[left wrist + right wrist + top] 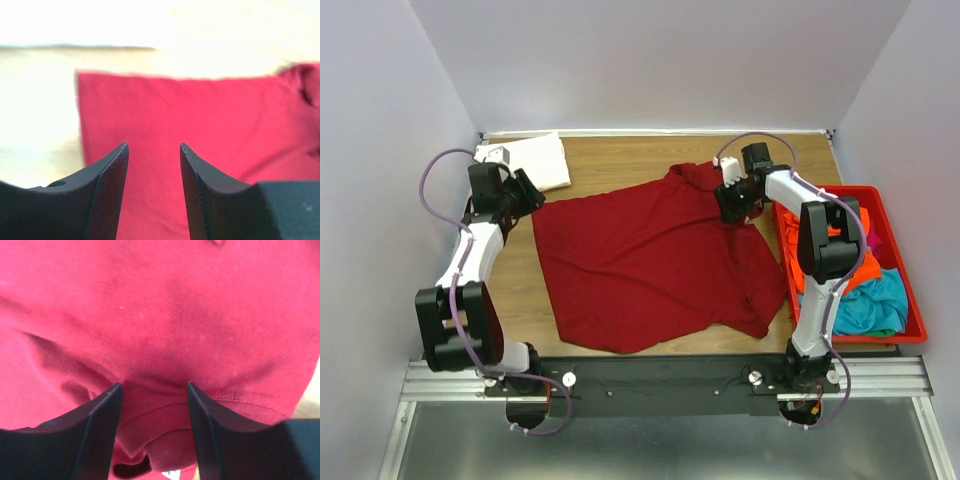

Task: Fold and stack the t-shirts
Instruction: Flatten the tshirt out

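A dark red t-shirt lies spread on the wooden table. A folded white t-shirt lies at the back left corner. My left gripper is open and empty at the red shirt's back left corner; in the left wrist view the shirt lies ahead of its fingers. My right gripper is open over the shirt's collar at the back right. In the right wrist view the ribbed collar lies between its jaws. Orange and teal shirts sit in the bin.
A rigid red plastic bin stands at the table's right edge, beside the right arm. Pale walls enclose the table on the left, back and right. Bare wood shows behind the red shirt.
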Robot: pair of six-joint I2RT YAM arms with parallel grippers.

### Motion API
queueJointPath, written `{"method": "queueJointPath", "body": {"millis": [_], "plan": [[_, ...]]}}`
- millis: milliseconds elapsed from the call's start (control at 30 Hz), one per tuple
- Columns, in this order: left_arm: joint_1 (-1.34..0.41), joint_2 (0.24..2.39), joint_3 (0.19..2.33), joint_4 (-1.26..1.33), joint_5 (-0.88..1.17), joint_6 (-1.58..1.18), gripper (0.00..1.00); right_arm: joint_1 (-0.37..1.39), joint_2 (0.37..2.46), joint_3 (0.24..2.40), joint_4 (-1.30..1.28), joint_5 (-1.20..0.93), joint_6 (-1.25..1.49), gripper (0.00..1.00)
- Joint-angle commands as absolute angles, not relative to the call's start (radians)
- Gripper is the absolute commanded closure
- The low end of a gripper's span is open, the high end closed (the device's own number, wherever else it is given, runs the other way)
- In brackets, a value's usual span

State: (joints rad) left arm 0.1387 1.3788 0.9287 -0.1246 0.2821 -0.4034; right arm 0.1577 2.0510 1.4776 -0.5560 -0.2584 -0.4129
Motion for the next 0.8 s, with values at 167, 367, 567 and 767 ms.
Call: {"method": "queueJointPath", "body": {"millis": [167,367,567,767], "plan": [[0.192,1.646,1.068,-0.229,0.154,-0.261,0.49,0.152,2.055,1.681,-0.62,-0.466,-0.468,0.34],[0.193,1.791,1.16,-0.241,0.115,-0.267,0.53,0.153,2.072,1.68,-0.618,-0.489,-0.46,0.33],[0.187,1.916,1.265,-0.299,0.115,-0.265,0.54,0.153,2.066,1.655,-0.62,-0.494,-0.479,0.33],[0.181,1.976,1.299,-0.313,0.107,-0.267,0.54,0.152,2.077,1.672,-0.62,-0.518,-0.469,0.33]]}}
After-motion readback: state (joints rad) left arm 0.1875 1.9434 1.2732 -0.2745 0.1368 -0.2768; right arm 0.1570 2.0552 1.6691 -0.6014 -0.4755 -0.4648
